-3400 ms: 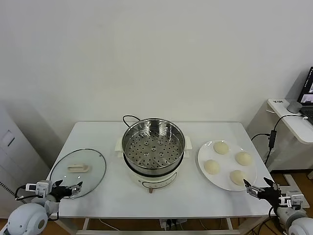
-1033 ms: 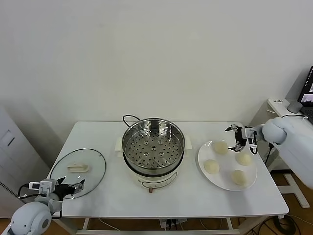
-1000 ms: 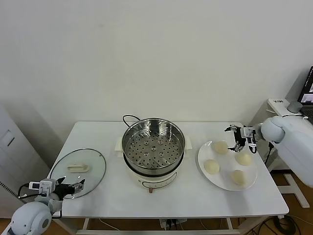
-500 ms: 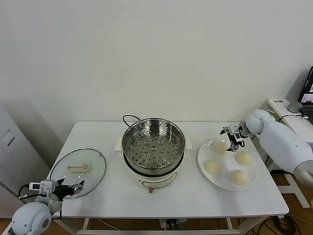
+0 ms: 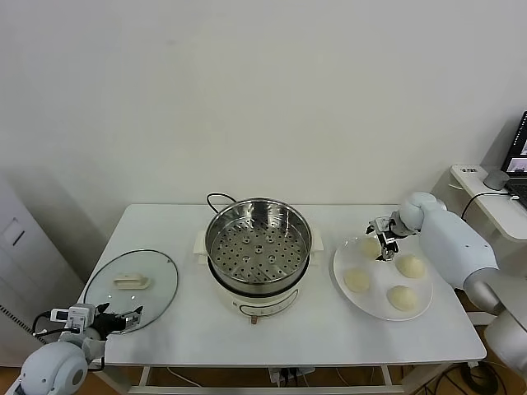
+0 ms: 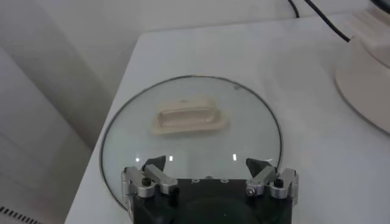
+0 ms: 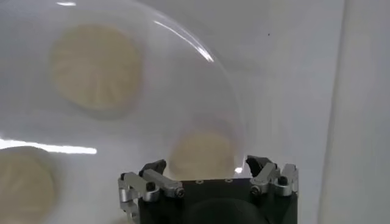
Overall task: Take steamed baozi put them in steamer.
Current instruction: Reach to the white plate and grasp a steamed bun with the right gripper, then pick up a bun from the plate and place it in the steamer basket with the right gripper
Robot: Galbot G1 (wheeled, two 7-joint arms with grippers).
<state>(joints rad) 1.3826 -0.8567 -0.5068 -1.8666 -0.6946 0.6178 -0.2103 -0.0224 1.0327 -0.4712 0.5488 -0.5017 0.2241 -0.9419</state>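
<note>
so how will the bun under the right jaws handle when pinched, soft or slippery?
The baozi under the right gripper looks soft and puffy, so it probably dents under a firm pinch. It's likely light. Its rounded top may slip from the jaws or roll on the plate.

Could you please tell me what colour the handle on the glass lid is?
The handle on the glass lid is cream, clearest in the left wrist view.

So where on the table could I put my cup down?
Bare table runs along the near edge, between the glass lid and the steamer, and behind the lid. It is crowded on the plate, where the right hand hangs over the far baozi. The left hand waits by the lid.
</note>
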